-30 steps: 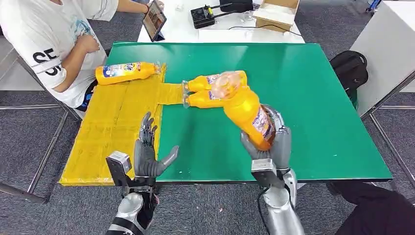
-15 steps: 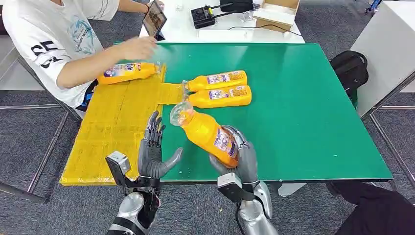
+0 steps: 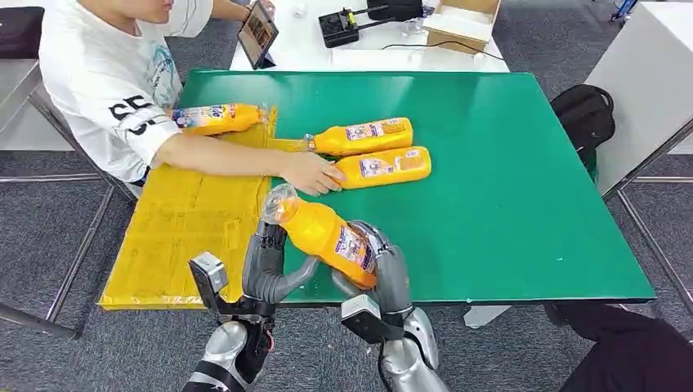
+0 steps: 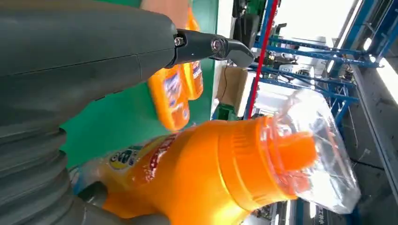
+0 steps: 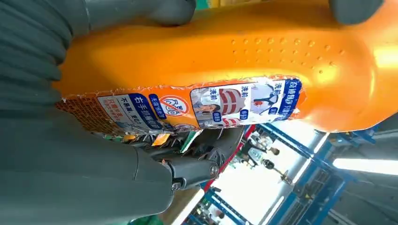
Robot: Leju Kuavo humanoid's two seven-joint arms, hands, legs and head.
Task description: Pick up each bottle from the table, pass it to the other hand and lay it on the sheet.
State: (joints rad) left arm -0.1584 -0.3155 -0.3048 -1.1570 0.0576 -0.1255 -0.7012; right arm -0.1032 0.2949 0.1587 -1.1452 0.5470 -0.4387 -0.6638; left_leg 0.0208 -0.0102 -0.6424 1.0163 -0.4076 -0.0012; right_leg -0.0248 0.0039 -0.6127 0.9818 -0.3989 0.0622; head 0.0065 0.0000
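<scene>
Gripping the orange plastic detergent bottle [image 3: 331, 235] by its base above the green counter [image 3: 507, 188], the right robot hand [image 3: 377, 265] is presenting it; the left robot hand [image 3: 268, 265] is cupping beneath, not yet closed. It should clasp mid-body before release, avoiding the person's hand [image 3: 310, 173] near the yellow sheet [image 3: 188, 220].

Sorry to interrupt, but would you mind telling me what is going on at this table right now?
The robot's right hand holds an orange bottle above the near edge of the green table, its neck tilted toward the left hand, which waits beside it with fingers apart. A person's hand rests on one of two bottles lying mid-table. One more bottle lies at the far end of the yellow sheet.
</scene>
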